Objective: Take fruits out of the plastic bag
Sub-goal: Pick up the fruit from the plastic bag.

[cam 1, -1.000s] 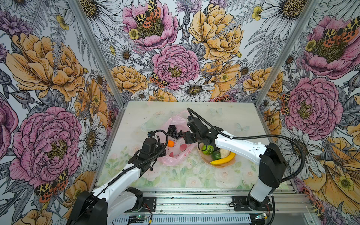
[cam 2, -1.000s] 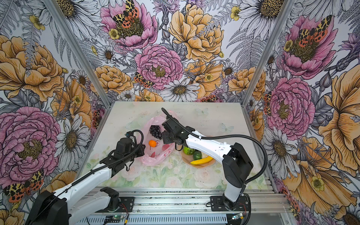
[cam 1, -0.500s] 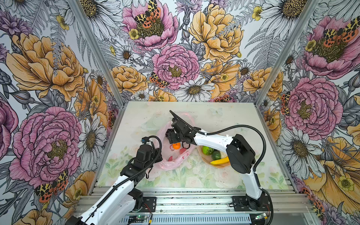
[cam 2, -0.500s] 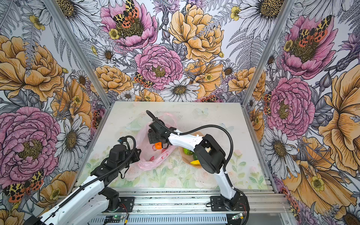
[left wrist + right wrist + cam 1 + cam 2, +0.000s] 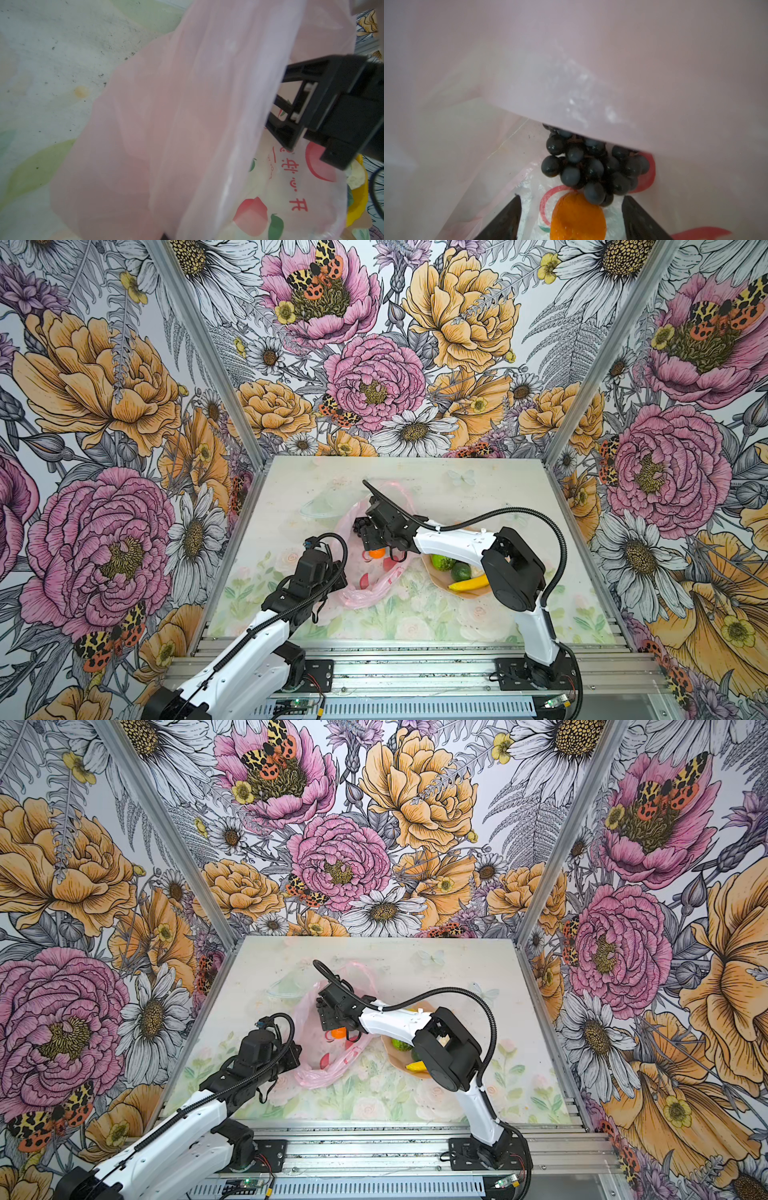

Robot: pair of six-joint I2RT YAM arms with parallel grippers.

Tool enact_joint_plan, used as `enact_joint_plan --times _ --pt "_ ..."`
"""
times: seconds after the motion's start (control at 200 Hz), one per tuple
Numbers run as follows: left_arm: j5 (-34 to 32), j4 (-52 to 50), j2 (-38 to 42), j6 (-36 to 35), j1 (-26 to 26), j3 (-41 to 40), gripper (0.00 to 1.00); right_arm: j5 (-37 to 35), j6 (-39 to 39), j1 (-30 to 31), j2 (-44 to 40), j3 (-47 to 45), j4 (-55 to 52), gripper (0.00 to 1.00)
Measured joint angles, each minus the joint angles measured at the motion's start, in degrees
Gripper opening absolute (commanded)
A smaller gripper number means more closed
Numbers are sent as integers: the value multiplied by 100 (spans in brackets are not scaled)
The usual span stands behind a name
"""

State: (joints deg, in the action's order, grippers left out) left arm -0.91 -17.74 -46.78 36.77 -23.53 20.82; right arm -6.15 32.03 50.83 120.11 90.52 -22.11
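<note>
Reaching into the plastic bag for one of the fruits is the step in hand, by my reading.

**Both top views:**
- The plastic bag [image 5: 376,587] lies crumpled at mid-table.
- The dish [image 5: 478,594] just beside it holds a banana [image 5: 468,584], a lime [image 5: 441,562] and an avocado [image 5: 460,571].
- The right gripper [image 5: 371,540] is inside the bag, over the orange piece [image 5: 377,554], with the grape bunch [image 5: 358,526] just beyond.
- The left gripper [image 5: 340,580] sits at the bag's near edge.

**Left wrist view:**
- Pink film [image 5: 187,124] covers the middle of the frame.
- The left jaws are pressed together, apparently pinching the bag's edge to keep it raised.

**Right wrist view:**
- The right gripper [image 5: 572,197] has its fingers [image 5: 502,224] spread either side of the orange piece [image 5: 578,218], with a gap on each side.
- The grape bunch [image 5: 591,170] touches the orange piece and is partly under a fold of film.

**Next move:** This calls for closing on the orange piece alone, clear of the grapes and film, then lifting it out while the left gripper holds the bag.
</note>
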Motion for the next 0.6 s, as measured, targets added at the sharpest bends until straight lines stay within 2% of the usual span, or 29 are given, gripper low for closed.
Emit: enact_joint_plan --times 0.205,0.395,0.6 --pt "2 61 -72 -2 0 0 3 -146 197 308 -192 -321 -140 48" --pt "2 63 -107 -2 0 0 3 -227 243 420 -195 -365 -245 39" --pt "4 76 -76 -2 0 0 4 -424 269 385 -195 -363 -317 33"
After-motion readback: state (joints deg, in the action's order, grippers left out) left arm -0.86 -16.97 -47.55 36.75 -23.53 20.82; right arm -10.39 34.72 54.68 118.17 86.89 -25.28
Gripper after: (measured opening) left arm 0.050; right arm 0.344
